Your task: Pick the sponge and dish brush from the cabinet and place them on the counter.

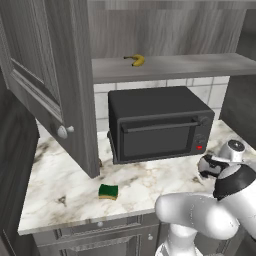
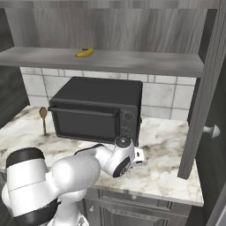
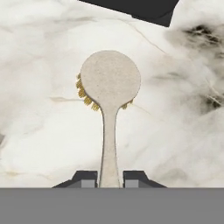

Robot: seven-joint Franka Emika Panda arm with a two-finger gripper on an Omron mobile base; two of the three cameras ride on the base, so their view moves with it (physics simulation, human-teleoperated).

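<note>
- The pincer (image 3: 109, 177) is clenched on the handle of the dish brush (image 3: 110, 87), whose round pale head with yellow bristles showing at its edges points away from the hand, over the bare marble of the desk (image 3: 39, 131).
- The step in hand looks like setting the brush down. From the hand view I cannot tell whether the head already touches the marble, so my advice is to lower gently until it rests, then release and draw straight back along the handle, so that the fingers do not drag it.
- The landing spot seems good: open marble in front of the microwave (image 1: 157, 125), off its right front corner, with nothing just beside the brush.
- The sponge (image 1: 108, 191) already lies on the desk, in front of the microwave's left corner near the desk's front edge, so its half of the task looks done.
- A brown spoon (image 2: 43, 117) stands just left of the microwave.
- Above the microwave, the cabinet (image 1: 50, 75) stands with its doors swung wide; on its grey shelf (image 2: 132, 62) lies a banana (image 2: 84, 52).
- Behind the microwave runs a pale tiled wall (image 2: 163, 95).
</note>
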